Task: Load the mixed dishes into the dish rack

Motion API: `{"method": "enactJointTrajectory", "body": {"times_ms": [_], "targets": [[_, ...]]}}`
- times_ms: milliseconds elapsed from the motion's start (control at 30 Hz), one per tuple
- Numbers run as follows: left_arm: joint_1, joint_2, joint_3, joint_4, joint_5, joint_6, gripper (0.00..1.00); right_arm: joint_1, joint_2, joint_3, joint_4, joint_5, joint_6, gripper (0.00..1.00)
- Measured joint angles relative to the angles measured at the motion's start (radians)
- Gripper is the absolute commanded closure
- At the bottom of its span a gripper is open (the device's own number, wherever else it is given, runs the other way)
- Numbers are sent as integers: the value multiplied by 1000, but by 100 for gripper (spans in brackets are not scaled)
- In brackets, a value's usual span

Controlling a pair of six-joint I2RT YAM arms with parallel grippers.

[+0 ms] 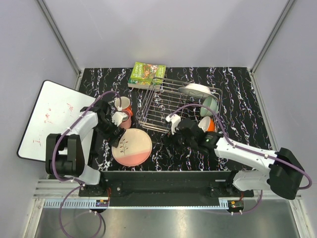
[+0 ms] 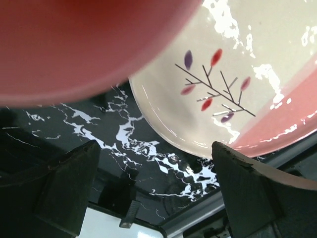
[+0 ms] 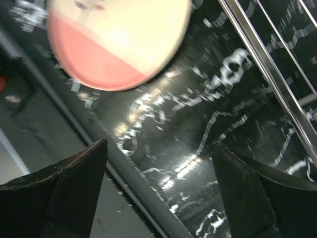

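Note:
The pink-and-cream plate with the leaf sprig (image 1: 132, 147) lies flat near the table's front edge and also shows in the left wrist view (image 2: 237, 74) and the right wrist view (image 3: 114, 39). An orange cup and a pink cup (image 1: 124, 105) (image 1: 126, 122) stand left of the silver wire dish rack (image 1: 171, 101). My left gripper (image 1: 115, 137) is open and empty beside the nearer cup (image 2: 74, 44), just left of the plate. My right gripper (image 1: 171, 138) is open and empty over bare table between plate and rack. The large white plate (image 1: 195, 89), pale green bowl (image 1: 210, 104) and orange-sided bowl (image 1: 208, 124) sit at the rack's right end.
A green book (image 1: 146, 73) lies behind the rack's far left corner. A white board with red scribbles (image 1: 52, 116) lies off the table's left side. A rack bar (image 3: 277, 84) runs along the right of the right wrist view. The table's front edge is close below both grippers.

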Motion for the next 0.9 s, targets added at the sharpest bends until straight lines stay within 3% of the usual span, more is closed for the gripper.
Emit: {"method": "enactJointTrajectory", "body": {"times_ms": [267, 600, 900], "targets": [[0, 35, -1, 63, 8, 6, 1, 1, 86, -60, 6, 165, 48, 5], [-11, 105, 0, 103, 72, 11, 1, 3, 62, -130, 29, 417, 144, 3], [-119, 110, 11, 122, 129, -33, 1, -78, 30, -140, -13, 488, 225, 3]]}}
